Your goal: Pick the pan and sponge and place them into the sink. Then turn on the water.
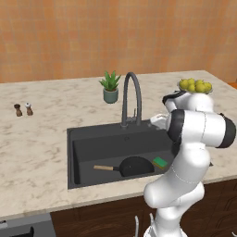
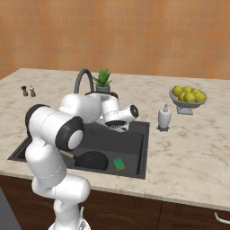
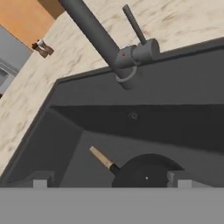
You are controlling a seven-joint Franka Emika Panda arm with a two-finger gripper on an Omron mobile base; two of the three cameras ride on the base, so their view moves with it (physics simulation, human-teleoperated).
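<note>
Sink [image 1: 92, 139]: matte dark rectangular basin sunk in veined beige marble; I see the pan [image 1: 135, 165] (round, black, pale wooden stick handle) flat on its floor toward the front wall; the sponge [image 1: 160, 162], a small bright-green block, just beside the pan, away from its handle; basin floor behind both is bare; arched dark faucet [image 1: 131, 98] stands at the sink's back rim; gripper [image 3: 112, 180] above the sink, jaws spread wide, pinching nothing.
</note>
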